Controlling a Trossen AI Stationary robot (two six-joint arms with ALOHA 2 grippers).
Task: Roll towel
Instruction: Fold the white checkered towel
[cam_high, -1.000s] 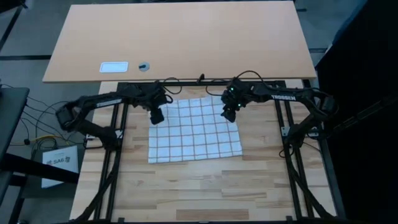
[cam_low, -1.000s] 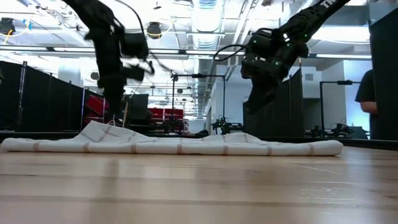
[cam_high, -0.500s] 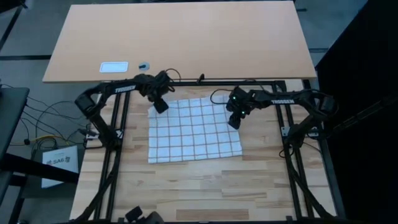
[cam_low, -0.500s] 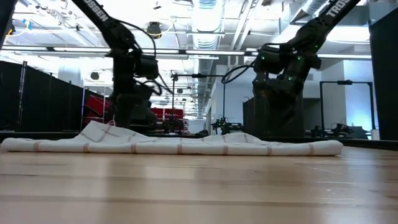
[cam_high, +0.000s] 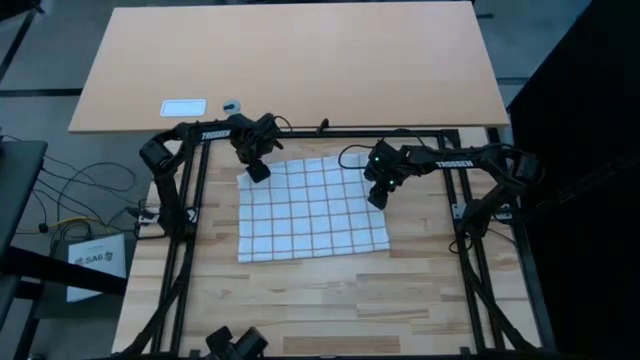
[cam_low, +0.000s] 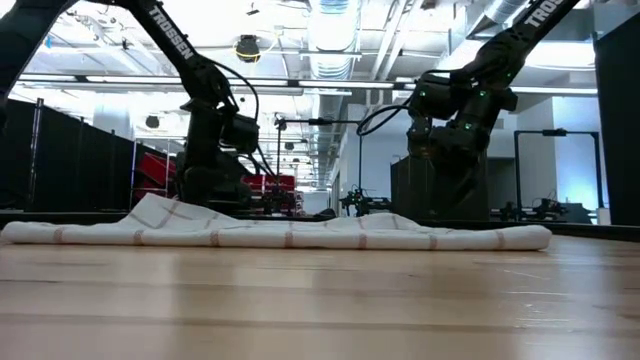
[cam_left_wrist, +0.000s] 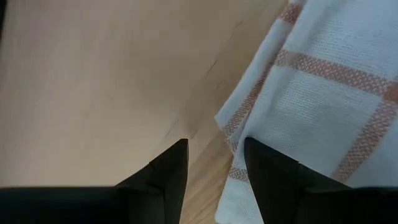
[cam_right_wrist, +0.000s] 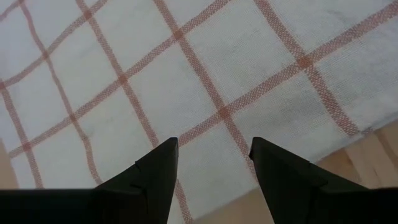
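Observation:
The white towel (cam_high: 312, 208) with reddish-brown check lines lies spread flat on the wooden table; in the low view the towel (cam_low: 290, 235) shows a slightly raised far left corner. My left gripper (cam_high: 258, 172) is open and points down at that corner. In its wrist view my left gripper (cam_left_wrist: 214, 162) has one finger over the cloth's edge and one over bare wood. My right gripper (cam_high: 378, 197) is open and slants down over the towel's far right part. In its wrist view my right gripper (cam_right_wrist: 213, 162) is just inside the cloth's edge.
A tan table (cam_high: 290, 60) stands beyond the far edge, with a small white card (cam_high: 183, 107) and a small round object (cam_high: 231, 105) on it. Black frame rails (cam_high: 190, 200) run along both sides of the wooden table. Bare wood (cam_high: 320, 300) lies near the front edge.
My left gripper has come down and gone toward the far edge, to the towel's far left corner. My right gripper has come down over the towel's far right part, then kept still. The towel has not moved.

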